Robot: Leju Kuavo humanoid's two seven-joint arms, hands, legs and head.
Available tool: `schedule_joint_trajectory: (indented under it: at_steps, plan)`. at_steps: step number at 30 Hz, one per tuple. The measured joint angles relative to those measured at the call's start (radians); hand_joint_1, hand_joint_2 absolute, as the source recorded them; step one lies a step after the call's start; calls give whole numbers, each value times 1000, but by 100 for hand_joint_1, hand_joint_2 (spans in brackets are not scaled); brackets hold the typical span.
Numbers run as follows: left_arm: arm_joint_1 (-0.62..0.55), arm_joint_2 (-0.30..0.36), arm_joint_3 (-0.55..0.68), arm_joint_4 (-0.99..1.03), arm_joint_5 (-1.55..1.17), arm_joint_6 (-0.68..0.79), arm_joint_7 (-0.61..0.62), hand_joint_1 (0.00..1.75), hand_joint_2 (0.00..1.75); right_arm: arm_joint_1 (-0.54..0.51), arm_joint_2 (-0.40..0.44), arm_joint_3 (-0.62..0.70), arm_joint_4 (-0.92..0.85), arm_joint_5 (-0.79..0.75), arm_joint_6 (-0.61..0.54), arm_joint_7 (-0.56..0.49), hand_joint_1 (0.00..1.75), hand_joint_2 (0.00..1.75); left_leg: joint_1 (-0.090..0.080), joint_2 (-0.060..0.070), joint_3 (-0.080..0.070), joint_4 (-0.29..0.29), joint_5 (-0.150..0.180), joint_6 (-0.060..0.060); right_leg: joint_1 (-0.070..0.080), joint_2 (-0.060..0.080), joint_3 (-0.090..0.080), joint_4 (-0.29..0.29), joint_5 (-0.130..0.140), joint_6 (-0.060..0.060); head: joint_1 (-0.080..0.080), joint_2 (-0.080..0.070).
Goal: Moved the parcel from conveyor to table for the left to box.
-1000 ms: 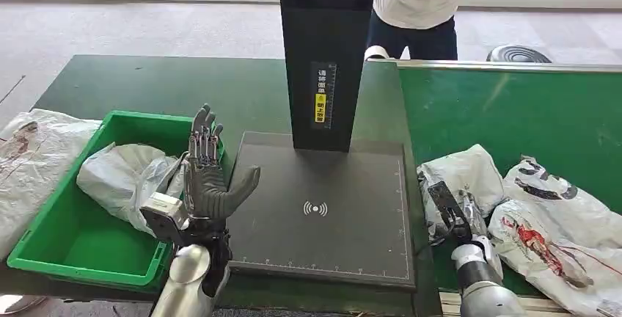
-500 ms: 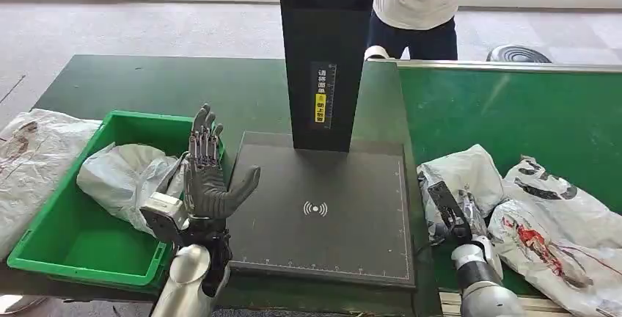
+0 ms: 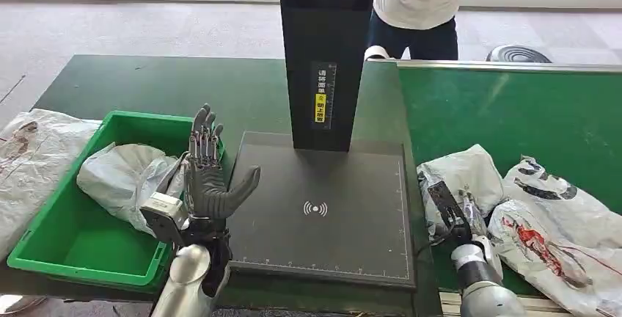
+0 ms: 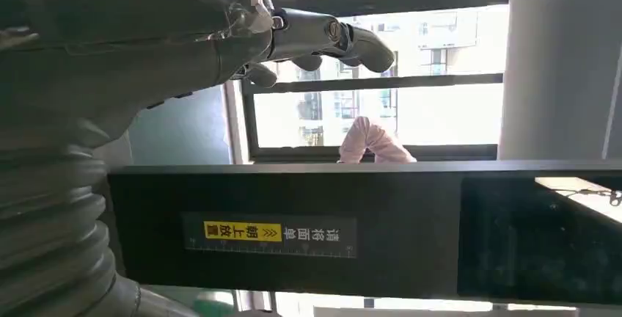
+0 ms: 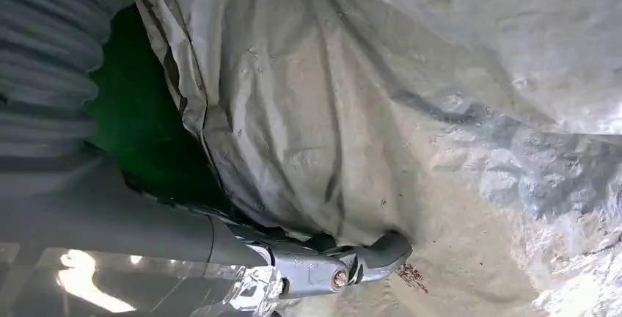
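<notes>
A grey plastic parcel (image 3: 463, 174) lies on the green conveyor (image 3: 513, 111) at the right, beside the scale. My right hand (image 3: 449, 213) rests open against its near left edge. In the right wrist view my fingers (image 5: 381, 251) are extended against the crumpled grey film of that parcel (image 5: 381, 111). My left hand (image 3: 209, 177) is raised between the green box (image 3: 44, 251) and the scale plate, fingers spread upward and holding nothing; its fingers (image 4: 330, 38) also show in the left wrist view. Another grey parcel (image 3: 121, 174) lies inside the green box.
A black scale plate (image 3: 323, 207) with a tall black column (image 3: 326, 53) stands mid-table; the column's yellow label (image 4: 242, 231) faces my left wrist. A white parcel with red print (image 3: 557, 236) lies right of the grey one. A white bag (image 3: 29, 163) lies left of the box. A person (image 3: 418, 1) stands behind.
</notes>
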Motion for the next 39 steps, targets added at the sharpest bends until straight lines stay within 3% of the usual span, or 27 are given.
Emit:
schedule_joint_trajectory:
  at_steps: [39]
  plan:
    - [0, 0, 0, 0, 0, 0, 0, 0, 175, 0, 0, 0, 0, 0, 0, 0, 0, 175, 0, 0, 0, 0, 0, 0, 0, 0, 0, 0, 0, 0, 0, 0]
